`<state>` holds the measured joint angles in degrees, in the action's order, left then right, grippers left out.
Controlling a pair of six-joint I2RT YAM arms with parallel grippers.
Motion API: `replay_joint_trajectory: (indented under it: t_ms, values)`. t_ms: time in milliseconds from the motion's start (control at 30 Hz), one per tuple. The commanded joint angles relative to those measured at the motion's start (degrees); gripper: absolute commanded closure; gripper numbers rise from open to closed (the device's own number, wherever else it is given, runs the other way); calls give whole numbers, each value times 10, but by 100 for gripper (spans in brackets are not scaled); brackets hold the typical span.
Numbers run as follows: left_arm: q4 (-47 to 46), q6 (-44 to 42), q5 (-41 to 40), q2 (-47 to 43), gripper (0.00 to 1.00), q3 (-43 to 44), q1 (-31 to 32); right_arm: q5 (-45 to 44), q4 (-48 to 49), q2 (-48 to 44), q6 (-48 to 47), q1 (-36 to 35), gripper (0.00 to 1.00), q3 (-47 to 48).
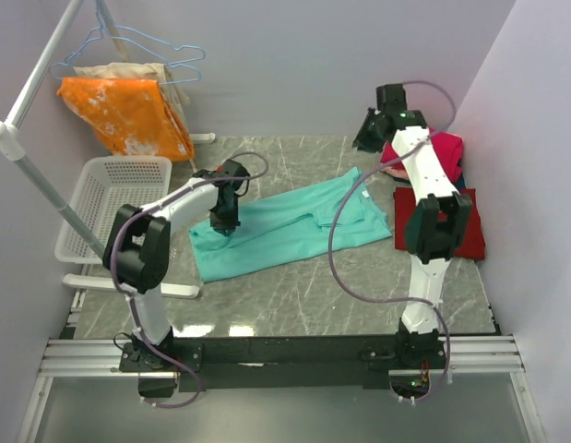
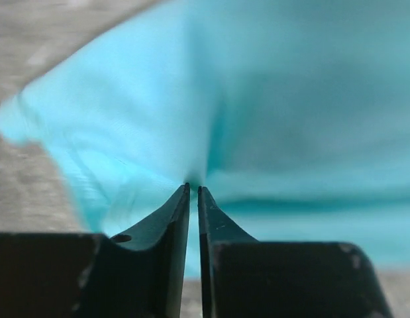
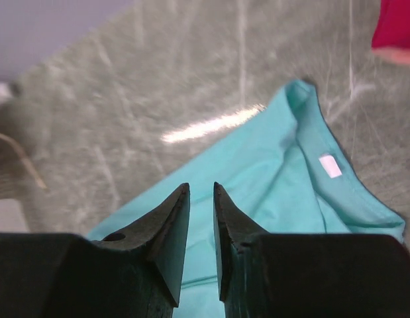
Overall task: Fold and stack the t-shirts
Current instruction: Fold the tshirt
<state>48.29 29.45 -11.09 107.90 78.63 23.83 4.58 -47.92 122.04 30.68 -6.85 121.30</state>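
Note:
The teal t-shirt (image 1: 294,224) lies spread across the middle of the table. My left gripper (image 1: 222,224) is down on its left part, and the left wrist view shows the gripper (image 2: 193,187) shut on a pinch of the teal t-shirt (image 2: 277,119). My right gripper (image 1: 366,135) hangs above the back right, over the shirt's collar end. In the right wrist view the gripper (image 3: 201,187) has its jaws a little apart and empty, with the teal t-shirt (image 3: 271,192) below. A folded dark red t-shirt (image 1: 469,231) lies at the right, and a magenta-pink shirt heap (image 1: 442,152) sits behind it.
A white basket (image 1: 110,198) stands at the left. An orange white-blotched cloth (image 1: 128,111) and a beige cloth (image 1: 165,78) hang from hangers on a white rack (image 1: 27,166). Walls close in at the back and right.

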Motion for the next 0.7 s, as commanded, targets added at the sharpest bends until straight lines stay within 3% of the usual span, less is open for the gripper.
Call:
replay_joint_trajectory:
  t_ms: [0, 33, 133, 167, 267, 500, 667]
  values:
    - [-35, -50, 101, -64, 84, 21, 36, -3, 48, -79, 15, 2, 71, -13]
    - [-39, -46, 93, -65, 83, 27, 45, -1, 45, -84, 14, 2, 71, -14]
    - [-63, -29, 29, -67, 64, 32, 49, 9, 31, -101, 13, 1, 68, -14]
    - [-62, -16, 5, -63, 52, 38, 48, 16, 26, -107, 8, 3, 68, -17]
    - [-35, 13, -92, -36, 42, 77, 48, 34, 27, -130, 1, 1, 68, -53]
    - [5, 81, -155, -18, 41, 97, 29, 56, 66, -190, -12, -3, 68, -198]
    - [1, 62, -112, -1, 43, 99, 11, 40, 51, -189, -25, -32, 68, -230]
